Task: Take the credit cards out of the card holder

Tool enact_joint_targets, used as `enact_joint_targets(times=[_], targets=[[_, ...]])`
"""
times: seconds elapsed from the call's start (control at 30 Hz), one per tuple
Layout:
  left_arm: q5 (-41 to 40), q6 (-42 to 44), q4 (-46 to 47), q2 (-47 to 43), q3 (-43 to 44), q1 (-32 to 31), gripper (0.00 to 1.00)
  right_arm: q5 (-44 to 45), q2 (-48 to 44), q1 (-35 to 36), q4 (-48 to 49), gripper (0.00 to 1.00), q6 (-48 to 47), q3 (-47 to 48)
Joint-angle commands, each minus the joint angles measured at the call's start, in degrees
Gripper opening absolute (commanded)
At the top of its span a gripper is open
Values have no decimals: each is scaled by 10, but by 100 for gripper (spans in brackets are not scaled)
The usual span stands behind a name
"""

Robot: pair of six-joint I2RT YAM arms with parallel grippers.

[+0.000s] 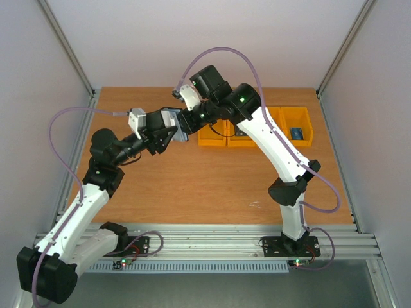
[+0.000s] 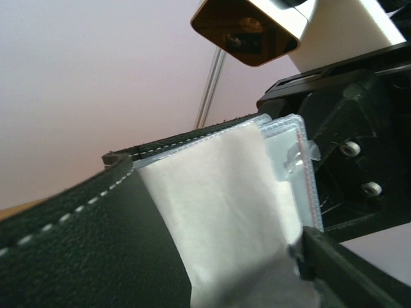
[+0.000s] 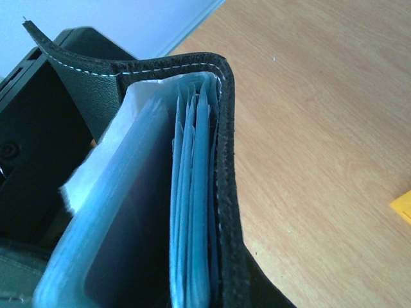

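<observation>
The black card holder (image 1: 180, 132) hangs in the air above the middle of the table, between my two grippers. My left gripper (image 1: 171, 133) is open at its left side; in the left wrist view (image 2: 244, 276) its stitched black cover (image 2: 77, 256) and clear plastic sleeves (image 2: 218, 192) fill the jaws. My right gripper (image 1: 191, 119) meets it from the right and appears shut on it. In the right wrist view (image 3: 186, 289) I see the holder (image 3: 225, 192) edge-on, with several bluish sleeves (image 3: 189, 212) fanned inside. No credit card shows clearly among the sleeves.
Three yellow bins (image 1: 212, 138) stand in a row at the back right of the wooden table (image 1: 192, 192). The rightmost bin (image 1: 307, 126) holds a small blue flat rectangle (image 1: 295, 133). A yellow corner (image 3: 401, 206) shows in the right wrist view.
</observation>
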Motion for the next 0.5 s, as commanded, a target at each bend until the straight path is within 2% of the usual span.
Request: enact_joint_targets(times=[0.0,0.1,0.2,0.33,0.47], targets=[[-21,18,-16,3,9,-2,84,-9,-5,24,31,1,7,21],[-12,19,-12,4,10,-3,90,4,0,27,30,1,17,23],[2,14,-6,5,10,-3,89,4,2,30,28,1,11,26],[10,14,-5,8,11,-4,72,-4,0,32,32,1,4,29],[6,11,-5,8,11,-3,47,-58,-3,31,43,1,-3,29]])
